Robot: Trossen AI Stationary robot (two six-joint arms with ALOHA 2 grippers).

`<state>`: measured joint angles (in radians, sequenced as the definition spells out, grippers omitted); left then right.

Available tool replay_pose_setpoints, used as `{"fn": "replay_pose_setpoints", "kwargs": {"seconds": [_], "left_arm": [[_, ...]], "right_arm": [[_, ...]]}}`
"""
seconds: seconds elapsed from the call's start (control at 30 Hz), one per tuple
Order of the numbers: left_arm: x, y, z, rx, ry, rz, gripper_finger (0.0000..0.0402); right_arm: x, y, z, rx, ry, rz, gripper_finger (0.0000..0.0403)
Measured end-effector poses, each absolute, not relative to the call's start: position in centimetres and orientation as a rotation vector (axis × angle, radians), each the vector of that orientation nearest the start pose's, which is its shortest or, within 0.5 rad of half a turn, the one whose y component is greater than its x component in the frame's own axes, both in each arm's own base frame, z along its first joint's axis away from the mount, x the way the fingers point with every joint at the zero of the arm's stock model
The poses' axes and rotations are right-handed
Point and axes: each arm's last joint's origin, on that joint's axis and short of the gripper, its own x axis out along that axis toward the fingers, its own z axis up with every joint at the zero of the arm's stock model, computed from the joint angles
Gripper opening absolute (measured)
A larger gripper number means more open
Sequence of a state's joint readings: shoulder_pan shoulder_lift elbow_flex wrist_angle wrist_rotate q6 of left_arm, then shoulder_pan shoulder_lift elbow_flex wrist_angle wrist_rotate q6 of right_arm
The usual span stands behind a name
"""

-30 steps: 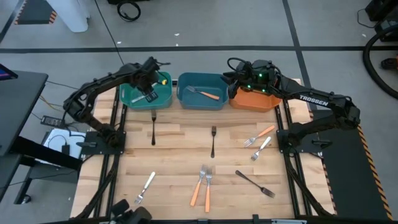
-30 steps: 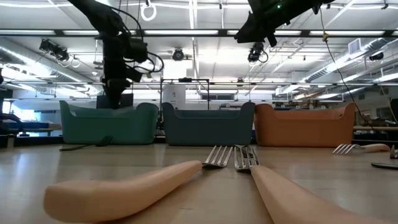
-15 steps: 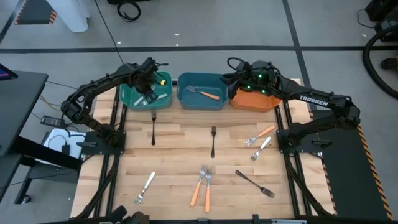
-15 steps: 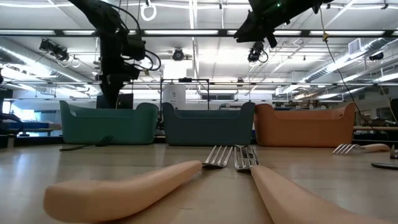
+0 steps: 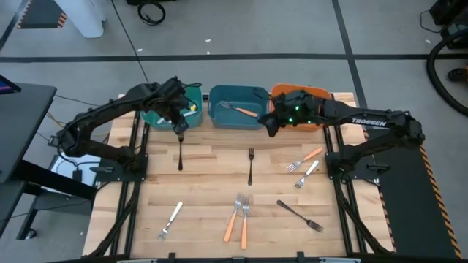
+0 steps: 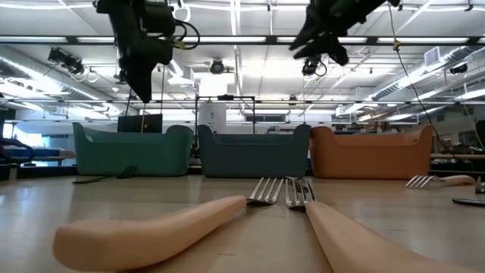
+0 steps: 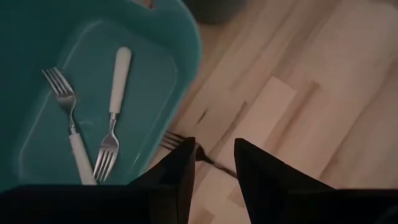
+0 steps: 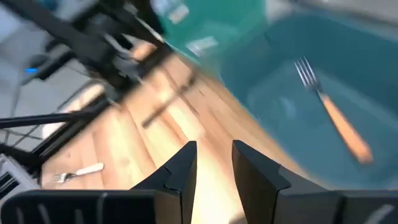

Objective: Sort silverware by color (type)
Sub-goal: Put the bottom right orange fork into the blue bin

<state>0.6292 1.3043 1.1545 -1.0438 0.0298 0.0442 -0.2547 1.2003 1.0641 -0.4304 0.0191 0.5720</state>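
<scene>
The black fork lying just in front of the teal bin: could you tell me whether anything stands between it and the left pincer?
Nothing visible does. The left pincer hangs open and empty over the black fork, beside the teal bin; only bare table lies between them.

1. Teal bin point(image 5: 155, 114), blue bin point(image 5: 238, 117) and orange bin point(image 5: 316, 93) stand in a row along the far edge of the table point(image 5: 212, 175).
2. Grey floor point(image 5: 241, 29) surrounds it.
</scene>
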Motion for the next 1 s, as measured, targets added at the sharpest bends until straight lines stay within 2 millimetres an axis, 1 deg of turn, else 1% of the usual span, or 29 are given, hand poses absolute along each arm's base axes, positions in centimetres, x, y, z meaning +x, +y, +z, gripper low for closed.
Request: {"fn": "replay_pose_setpoints", "kwargs": {"seconds": [0.1,0.2,0.37,0.5,0.63,0.77,0.9,1.0], "left_arm": [[19.5,13.4,29.2,-0.338,1.157,0.479,0.0121],[19.7,13.1,29.2,-0.312,1.162,0.455,0.0121],[19.7,13.1,29.2,-0.292,1.165,0.441,0.0121],[19.7,13.1,29.2,-0.260,1.172,0.419,0.0121],[19.7,13.1,29.2,-0.259,1.173,0.418,0.0121],[19.7,13.1,29.2,-0.266,1.172,0.423,0.0121],[19.8,12.8,29.2,-0.283,1.176,0.426,0.0121],[20.0,12.2,29.1,-0.294,1.186,0.415,0.0121]], "right_arm": [[25.1,-5.4,31.2,0.697,0.565,-0.463,0.0111],[25.9,-4.1,30.1,0.758,0.634,-0.462,0.0116],[27.7,-1.8,28.2,0.828,0.701,-0.477,0.0129],[28.7,-0.6,26.8,0.907,0.755,-0.496,0.0136],[29.4,0.5,25.5,1.007,0.840,-0.465,0.0136],[30.2,1.9,23.9,1.104,0.965,-0.406,0.0135],[30.7,3.7,22.4,1.132,1.103,-0.318,0.0135],[30.8,4.9,21.7,1.148,1.173,-0.273,0.0135]]}}
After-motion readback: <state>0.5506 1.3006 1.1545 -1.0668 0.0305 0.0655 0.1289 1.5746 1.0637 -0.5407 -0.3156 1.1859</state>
